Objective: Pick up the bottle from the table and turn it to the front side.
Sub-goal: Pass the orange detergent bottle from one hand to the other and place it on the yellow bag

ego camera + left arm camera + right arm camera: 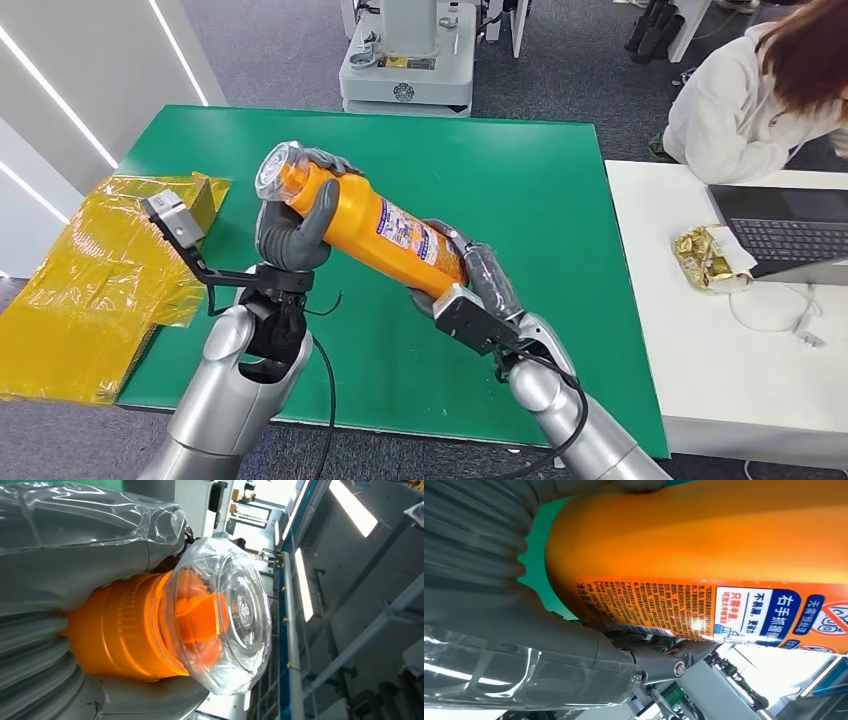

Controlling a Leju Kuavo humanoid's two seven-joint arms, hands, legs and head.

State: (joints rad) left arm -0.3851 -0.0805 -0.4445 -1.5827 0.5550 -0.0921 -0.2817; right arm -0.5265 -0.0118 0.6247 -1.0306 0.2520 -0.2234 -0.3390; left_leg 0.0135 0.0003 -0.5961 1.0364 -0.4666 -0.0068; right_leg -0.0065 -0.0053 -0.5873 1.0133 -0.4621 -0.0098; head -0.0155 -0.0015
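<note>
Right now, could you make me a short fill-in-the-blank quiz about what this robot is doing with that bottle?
1. The bottle is colored ____.
2. The left hand grips the bottle just below its clear ____.
3. The right hand holds the bottle's ____ end.
4. The bottle is held above a ____ table.

Missing words: orange; cap; bottom; green

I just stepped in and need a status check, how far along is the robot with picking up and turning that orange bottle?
Pickup looks done: the orange bottle is off the green table, tilted. In hand: the left hand grips its clear-capped end, the right hand its base. The fine-print label faces the right wrist camera, so turning it to the front likely remains.
</note>
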